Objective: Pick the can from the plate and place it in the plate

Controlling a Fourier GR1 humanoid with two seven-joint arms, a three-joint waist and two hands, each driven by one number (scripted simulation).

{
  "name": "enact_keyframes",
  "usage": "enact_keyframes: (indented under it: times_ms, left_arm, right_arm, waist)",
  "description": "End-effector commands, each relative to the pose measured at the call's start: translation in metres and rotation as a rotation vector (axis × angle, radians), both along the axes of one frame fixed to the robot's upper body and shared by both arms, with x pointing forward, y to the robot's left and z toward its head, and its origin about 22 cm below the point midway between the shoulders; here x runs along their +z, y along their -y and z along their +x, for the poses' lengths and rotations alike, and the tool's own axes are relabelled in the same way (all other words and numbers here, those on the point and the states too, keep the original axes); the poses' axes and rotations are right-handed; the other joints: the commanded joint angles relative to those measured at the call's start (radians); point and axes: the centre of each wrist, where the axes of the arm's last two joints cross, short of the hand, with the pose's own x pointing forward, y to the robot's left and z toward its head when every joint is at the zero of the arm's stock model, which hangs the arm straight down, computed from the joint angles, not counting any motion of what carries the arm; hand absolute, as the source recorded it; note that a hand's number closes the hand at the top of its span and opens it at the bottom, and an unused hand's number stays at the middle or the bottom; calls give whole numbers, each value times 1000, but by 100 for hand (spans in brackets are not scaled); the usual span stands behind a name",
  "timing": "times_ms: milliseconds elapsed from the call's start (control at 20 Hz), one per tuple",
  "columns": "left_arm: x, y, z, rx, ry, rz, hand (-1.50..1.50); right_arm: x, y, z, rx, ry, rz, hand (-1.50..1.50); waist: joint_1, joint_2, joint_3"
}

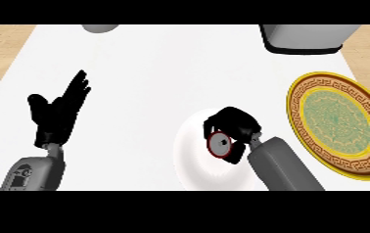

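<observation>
at the near edge, right: my right forearm comes in from below and reaches over the white plate.
right hand: my right hand is curled round the can, grasping it; my fingers hide most of it.
can: only its round end shows, grey with a red rim, facing up at me. it sits over the right part of the white plate. i cannot tell whether it has lifted off the plate or is touching it.
white plate: plain and pale, hard to make out against the white counter; my arm covers its right side.
at the near edge, left: my left hand rests open, fingers straight and pointing away from me, well apart from both plates.
to the right, a little farther: the patterned plate, gold rim with a green centre, partly cut off by the view's right edge. nothing lies in it.
far edge: a grey appliance on a dark base at the right, and a small grey object at the left, both cut off.
progress: as i judge it, the grasp is made; the lift, the carry to the right and the setting down in the patterned plate are left.
</observation>
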Motion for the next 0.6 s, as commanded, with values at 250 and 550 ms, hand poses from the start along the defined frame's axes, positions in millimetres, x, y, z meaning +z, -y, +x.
enact_keyframes:
  times_ms: [250,550]
  left_arm:
    - [-5,5,12,21,3,-5,0]
    - [-4,1,-8,28,-4,-10,0]
  right_arm:
    - [6,2,-20,-122,39,73,150]
    - [9,14,-95,-337,168,51,150]
  waist:
    - [-9,0,1]
    - [-27,-7,0]
